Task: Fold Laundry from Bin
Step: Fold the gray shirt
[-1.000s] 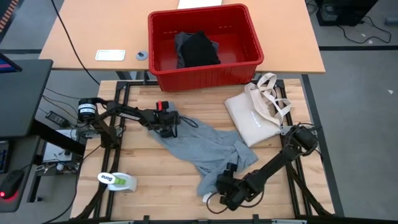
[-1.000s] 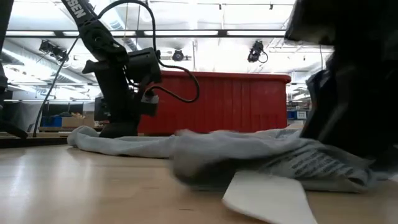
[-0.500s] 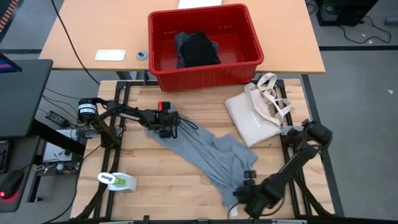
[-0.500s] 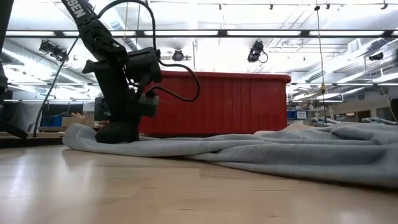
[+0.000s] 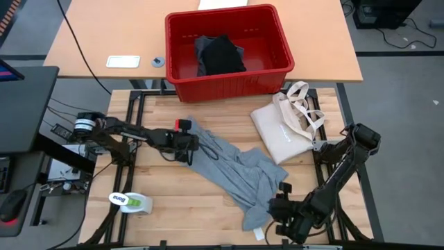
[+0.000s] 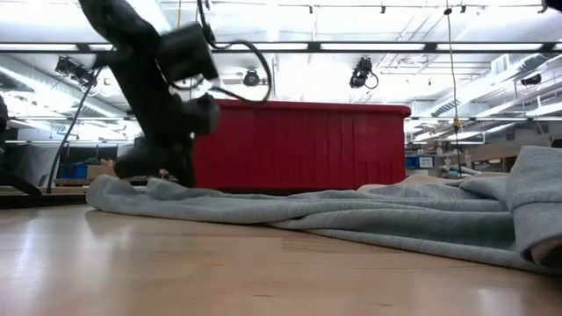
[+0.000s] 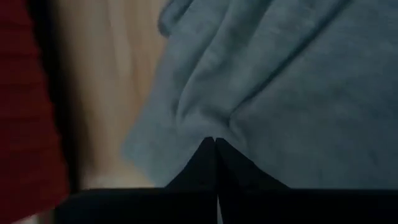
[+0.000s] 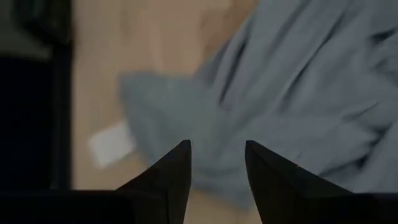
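Grey T-shirt stretched across the wooden surface between two arms

The grey T-shirt (image 5: 232, 167) lies crumpled in a long diagonal band on the wooden surface (image 5: 173, 201), in front of the red bin (image 5: 225, 50), which holds a black garment (image 5: 220, 55). The left gripper (image 5: 187, 147) sits at the shirt's end nearest the bin, its jaws together and empty just above the grey cloth, as the left wrist view shows (image 7: 214, 146). The right gripper (image 5: 281, 207) is raised at the shirt's opposite end near the front edge, its jaws apart with the cloth lying just beyond them and nothing between them. A cream tote bag (image 5: 284, 128) rests beside the shirt, near the bin's corner.
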Tool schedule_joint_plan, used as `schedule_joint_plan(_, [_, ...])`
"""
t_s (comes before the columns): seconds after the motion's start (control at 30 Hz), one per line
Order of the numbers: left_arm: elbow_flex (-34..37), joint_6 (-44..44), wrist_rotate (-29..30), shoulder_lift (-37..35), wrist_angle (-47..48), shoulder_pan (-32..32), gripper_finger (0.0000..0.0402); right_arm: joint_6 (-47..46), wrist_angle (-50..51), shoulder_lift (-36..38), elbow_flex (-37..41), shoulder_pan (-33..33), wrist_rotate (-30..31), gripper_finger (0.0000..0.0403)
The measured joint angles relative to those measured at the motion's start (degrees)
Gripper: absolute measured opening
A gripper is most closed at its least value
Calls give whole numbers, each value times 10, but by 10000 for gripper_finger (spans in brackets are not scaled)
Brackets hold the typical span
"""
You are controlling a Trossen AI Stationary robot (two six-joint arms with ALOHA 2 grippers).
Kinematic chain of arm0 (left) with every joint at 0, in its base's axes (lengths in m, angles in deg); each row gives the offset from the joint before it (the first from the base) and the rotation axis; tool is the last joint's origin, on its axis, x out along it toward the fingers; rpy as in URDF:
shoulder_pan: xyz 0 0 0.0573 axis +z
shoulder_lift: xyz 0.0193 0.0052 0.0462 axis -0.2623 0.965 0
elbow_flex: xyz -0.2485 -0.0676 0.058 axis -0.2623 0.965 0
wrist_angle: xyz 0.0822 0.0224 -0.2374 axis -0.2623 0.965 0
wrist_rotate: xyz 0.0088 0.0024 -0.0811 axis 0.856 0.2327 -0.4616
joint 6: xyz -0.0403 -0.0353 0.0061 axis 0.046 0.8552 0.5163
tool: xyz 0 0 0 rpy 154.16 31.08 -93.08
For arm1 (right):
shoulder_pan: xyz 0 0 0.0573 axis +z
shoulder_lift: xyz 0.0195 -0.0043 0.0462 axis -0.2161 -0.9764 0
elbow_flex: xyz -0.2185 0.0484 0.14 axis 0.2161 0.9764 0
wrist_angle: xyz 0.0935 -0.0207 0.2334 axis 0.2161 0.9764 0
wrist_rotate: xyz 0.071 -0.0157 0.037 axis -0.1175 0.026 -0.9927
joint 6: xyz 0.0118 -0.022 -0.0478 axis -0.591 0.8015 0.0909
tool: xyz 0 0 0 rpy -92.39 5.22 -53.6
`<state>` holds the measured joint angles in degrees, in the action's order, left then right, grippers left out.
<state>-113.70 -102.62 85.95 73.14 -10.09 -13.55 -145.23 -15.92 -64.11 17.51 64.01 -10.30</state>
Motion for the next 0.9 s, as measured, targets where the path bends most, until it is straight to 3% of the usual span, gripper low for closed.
schedule_joint_plan(0.13, [-8,8,10,-45,14,-27,0,-15,-6,-11,0,-20,64,159])
schedule_joint_plan(0.27, [-8,-13,-10,-53,-76,-36,0,-8,-22,-33,11,-41,115,159])
schedule_joint_plan(0.37, [-10,-26,-72,-32,-166,-15,0,11,-67,-43,51,-59,114,158])
schedule_joint_plan(0.53, [-8,-43,-212,27,-282,34,0,85,-258,-36,168,-79,119,157])
schedule_joint_plan(0.63, [-10,-47,-258,64,-362,52,0,124,-325,-27,219,-90,144,157])
schedule_joint_plan(0.73, [-30,-55,-272,97,-374,57,0,169,-345,-23,243,-104,172,157])
schedule_joint_plan(0.8, [-46,-55,-274,113,-374,56,0,215,-368,-13,244,-113,163,157])
schedule_joint_plan(0.9, [-62,-55,-274,126,-372,48,0,271,-377,5,240,-132,85,156])
